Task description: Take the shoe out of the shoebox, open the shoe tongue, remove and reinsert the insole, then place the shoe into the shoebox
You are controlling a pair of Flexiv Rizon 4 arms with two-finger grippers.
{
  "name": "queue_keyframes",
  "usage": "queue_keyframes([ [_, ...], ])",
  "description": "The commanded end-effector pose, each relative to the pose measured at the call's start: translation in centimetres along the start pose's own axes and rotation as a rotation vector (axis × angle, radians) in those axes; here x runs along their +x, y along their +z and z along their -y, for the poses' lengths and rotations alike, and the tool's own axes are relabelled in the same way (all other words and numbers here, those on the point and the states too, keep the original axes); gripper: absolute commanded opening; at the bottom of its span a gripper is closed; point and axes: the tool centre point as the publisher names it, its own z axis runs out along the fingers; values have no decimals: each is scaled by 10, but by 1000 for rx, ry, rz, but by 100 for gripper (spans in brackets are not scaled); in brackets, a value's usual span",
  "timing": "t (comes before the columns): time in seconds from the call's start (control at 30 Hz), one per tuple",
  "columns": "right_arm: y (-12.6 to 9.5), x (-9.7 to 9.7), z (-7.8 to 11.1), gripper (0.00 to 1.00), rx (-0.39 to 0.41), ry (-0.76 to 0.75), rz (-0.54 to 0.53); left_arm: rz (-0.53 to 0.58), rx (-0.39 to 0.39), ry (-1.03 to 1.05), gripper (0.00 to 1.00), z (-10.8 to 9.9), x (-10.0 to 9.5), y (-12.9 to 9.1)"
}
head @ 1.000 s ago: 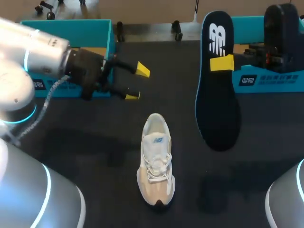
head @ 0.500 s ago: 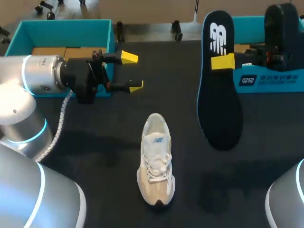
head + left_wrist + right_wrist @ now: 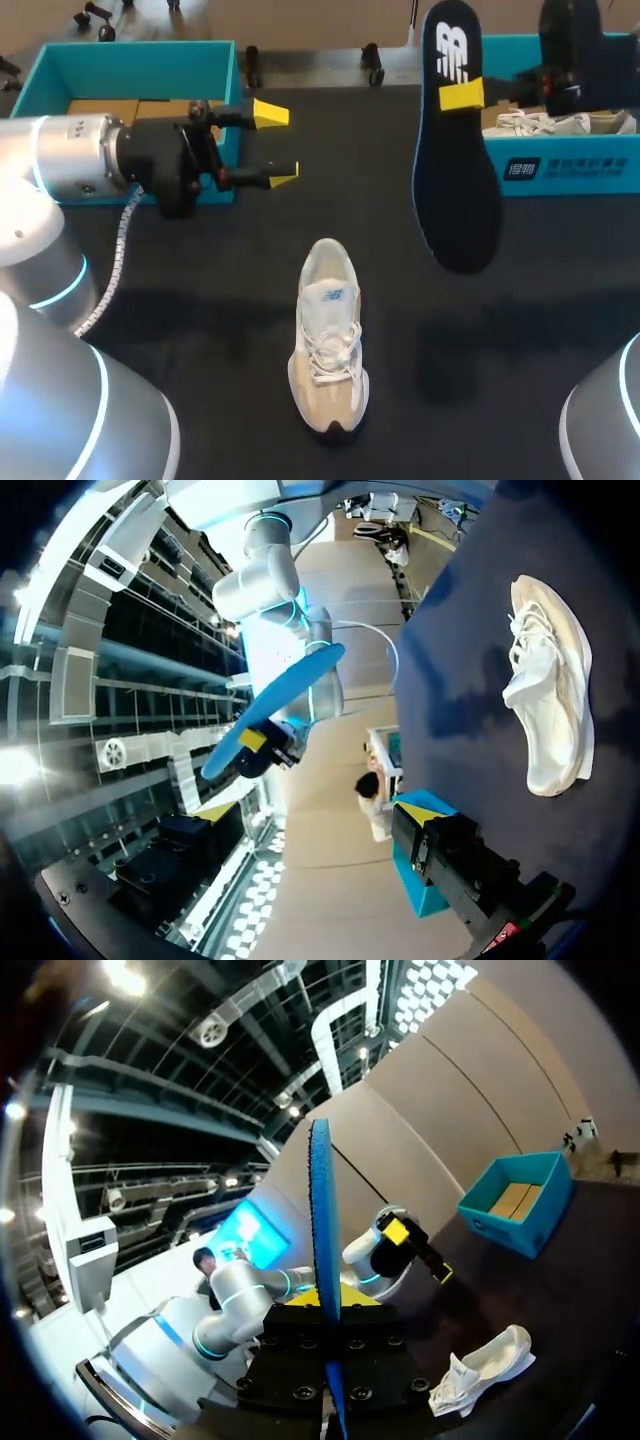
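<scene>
A white and beige sneaker lies flat on the dark table, toe toward the front; it also shows in the left wrist view and the right wrist view. My right gripper is shut on a dark navy insole with a blue edge, holding it in the air at the back right, toe end hanging down. Between the yellow tips the insole appears edge-on. My left gripper stands open and empty, above the table behind and left of the sneaker, apart from it.
A teal shoebox with cardboard inside stands at the back left, right by my left gripper. A second teal shoebox at the back right holds another white shoe.
My right gripper moved the insole back, uncovering the shoe in the right box. My left arm turned, carrying its open gripper slightly up.
</scene>
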Motion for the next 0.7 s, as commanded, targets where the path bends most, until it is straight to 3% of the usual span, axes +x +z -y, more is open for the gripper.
queue_keyframes([
  [0.03, 4, -10, -7, 0, 22, 1, -20, 1, -3, 2, 100, 2, 0, -1],
  [0.4, 4, -10, -7, 0, 22, 1, -20, 1, -3, 2, 100, 2, 0, -1],
  [0.57, 12, -57, -33, 0, 26, 121, -26, 1, -3, 2, 100, 2, 0, -1],
  [0.7, 9, -83, -40, 0, 25, 215, 2, 1, -3, 2, 100, 2, 0, -1],
])
